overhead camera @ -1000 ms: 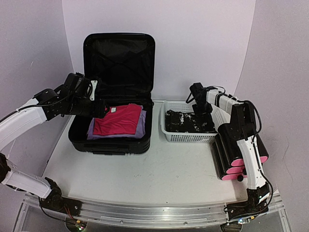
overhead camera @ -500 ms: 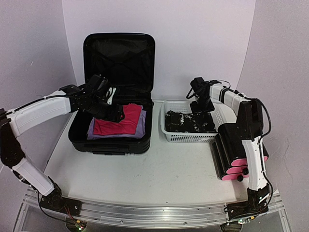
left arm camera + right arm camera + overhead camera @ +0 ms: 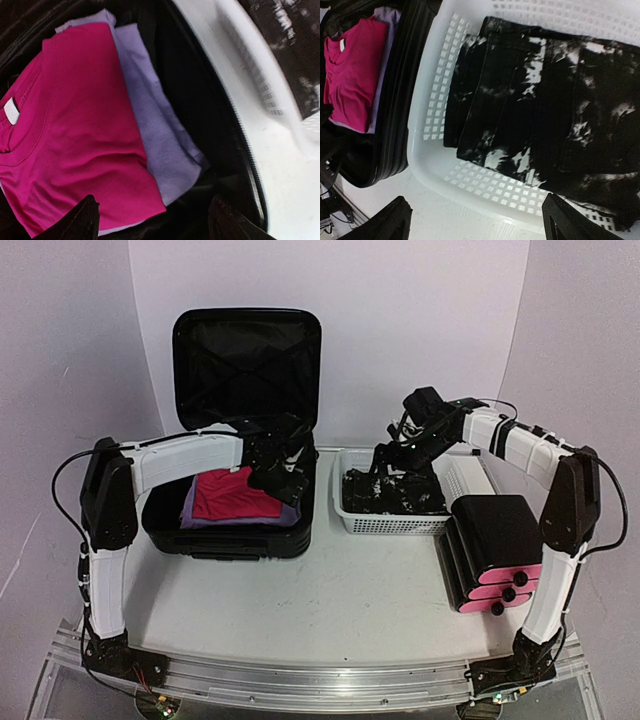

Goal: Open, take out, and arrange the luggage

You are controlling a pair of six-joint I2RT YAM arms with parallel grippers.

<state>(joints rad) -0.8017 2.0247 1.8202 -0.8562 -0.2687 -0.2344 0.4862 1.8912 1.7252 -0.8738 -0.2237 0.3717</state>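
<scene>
The luggage (image 3: 230,537) is a black hard-shell suitcase lying open at the left, its lid (image 3: 248,365) standing upright against the back wall. A folded magenta shirt (image 3: 235,495) lies inside it on a lilac garment (image 3: 292,506). My left gripper (image 3: 281,476) is open and empty, hovering over the suitcase's right side. In the left wrist view the left gripper (image 3: 152,225) is above the near corners of the magenta shirt (image 3: 75,135) and the lilac garment (image 3: 160,145). My right gripper (image 3: 396,454) is open and empty above the basket; in the right wrist view the right gripper (image 3: 480,225) is over the basket's edge.
A white mesh basket (image 3: 392,523) stands right of the suitcase and holds a folded black-and-white garment (image 3: 392,492). It also shows in the right wrist view (image 3: 485,197). A black box with pink drawer fronts (image 3: 495,555) stands at the front right, close to the basket.
My left gripper has swept right, from the suitcase's left edge across the shirts to its right side. My right gripper has risen and moved left over the basket while its arm swung out to the right.
</scene>
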